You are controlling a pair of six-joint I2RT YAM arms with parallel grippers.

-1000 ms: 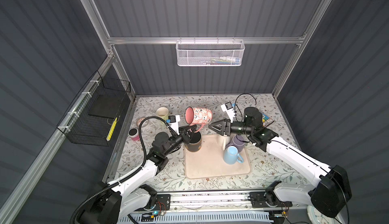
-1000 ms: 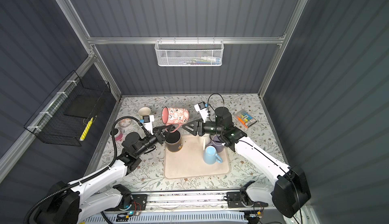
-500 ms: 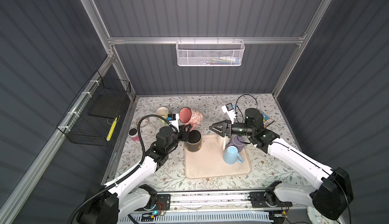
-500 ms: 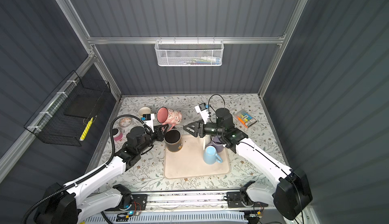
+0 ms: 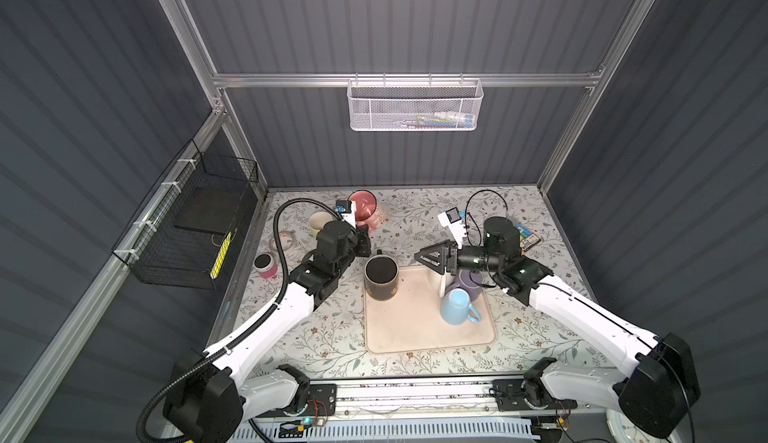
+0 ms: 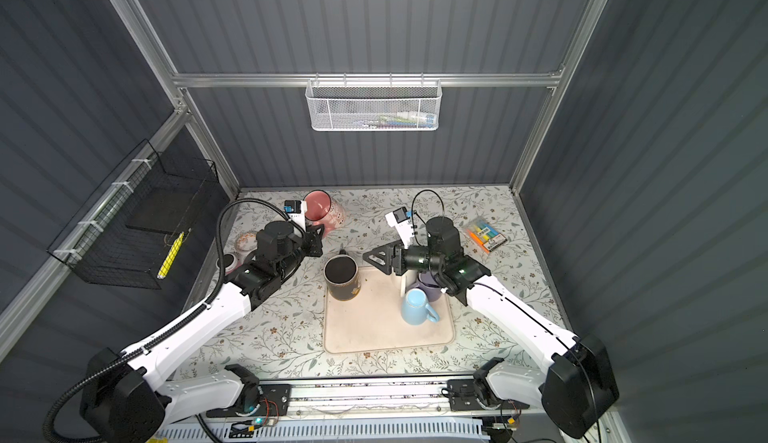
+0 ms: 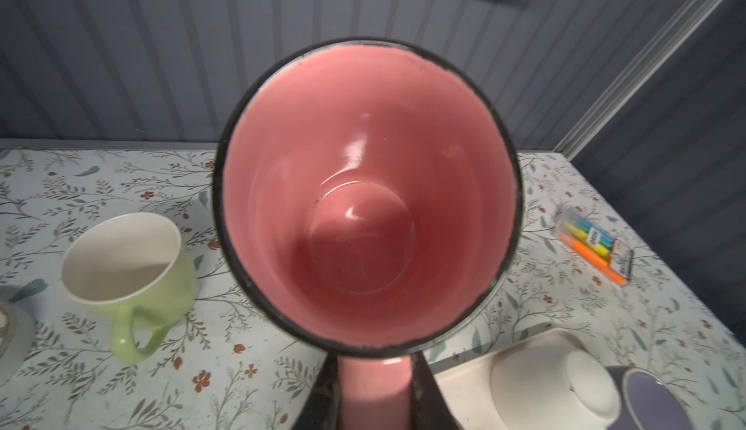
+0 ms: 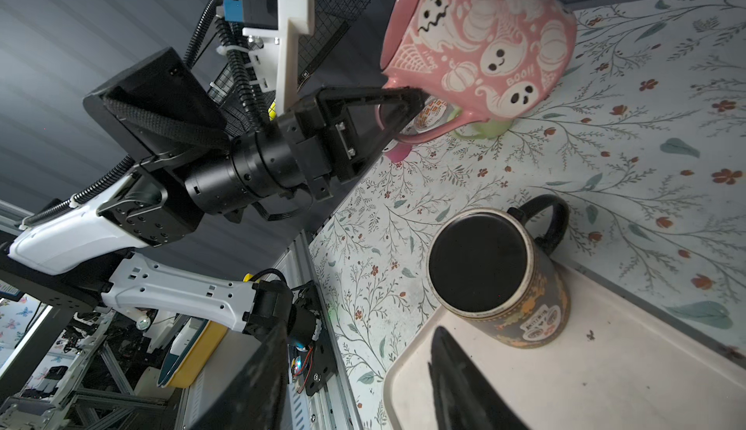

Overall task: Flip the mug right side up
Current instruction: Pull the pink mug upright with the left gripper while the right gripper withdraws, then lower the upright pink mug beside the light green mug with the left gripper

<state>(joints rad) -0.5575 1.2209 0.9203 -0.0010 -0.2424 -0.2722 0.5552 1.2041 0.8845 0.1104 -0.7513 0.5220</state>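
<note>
Grip on the handle matters most in this step. The left hand (image 8: pixel 400 110) is closed narrow on the handle of the pink mug (image 8: pixel 480 40). The mug is at the far left of the worktop (image 5: pixel 419 212), just beside the green mug (image 7: pixel 129 274). It is tilted, with its mouth turned half upward and toward the arm. Its base edge is well clear of the worktop.

To finish well, I think the wrist should turn slowly until the rim is level. The mug can swing around such a thin handle, so no quick move. Then the base should come down flat, away from the green mug, and only after this should the hand let go.

The right hand (image 5: pixel 430 256) stands half wide and holds nothing. It hovers near the black mug (image 5: pixel 381 275), at the far edge of the tray (image 5: pixel 415 333), and is better kept there.
</note>
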